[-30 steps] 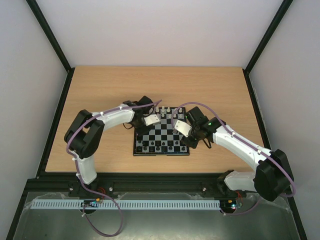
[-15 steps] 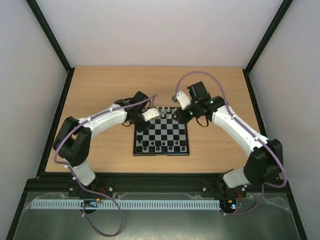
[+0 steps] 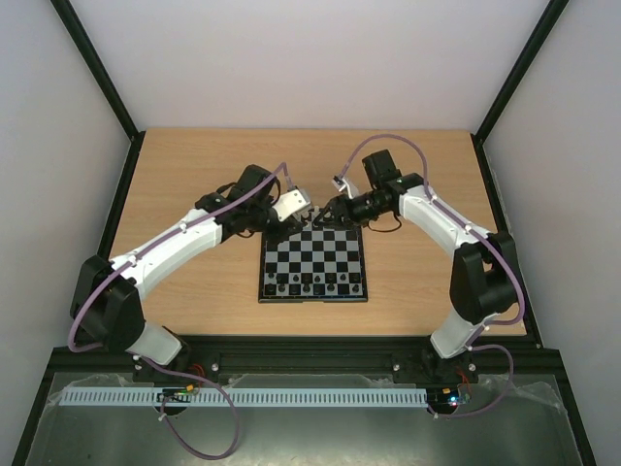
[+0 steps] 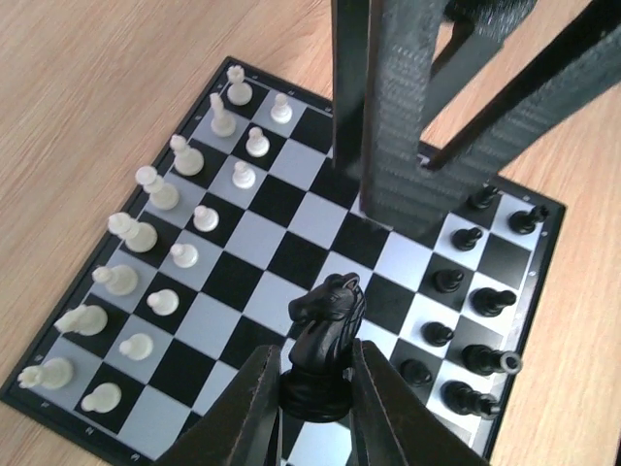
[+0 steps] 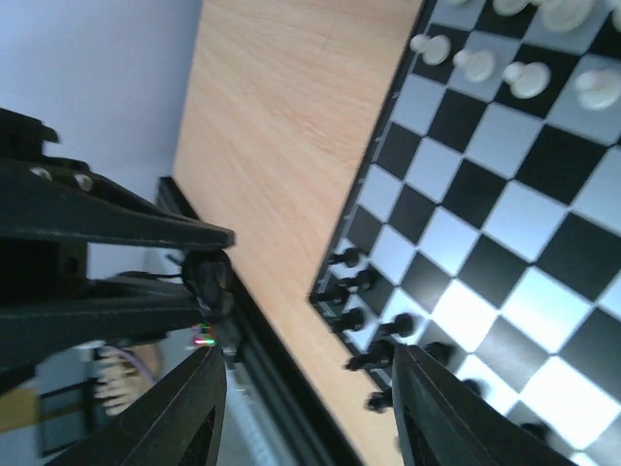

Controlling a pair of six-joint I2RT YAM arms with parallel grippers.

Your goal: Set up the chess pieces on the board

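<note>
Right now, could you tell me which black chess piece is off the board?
The black knight, pinched in the left gripper above the board; the other black pieces stand on their squares.

Left hand [image 4: 315, 393] pinches a black knight [image 4: 326, 330]; right hand [image 5: 309, 388] gapes empty; both arms outstretched.

Left tool [image 4: 317, 403] and right tool [image 5: 307, 408] farther out, by the board's [image 3: 312, 260] far edge.

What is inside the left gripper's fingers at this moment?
The left gripper is shut on a black knight, clamped at its base, with the board showing beyond. The fingers cover the base's sides; its underside cannot be seen.
</note>
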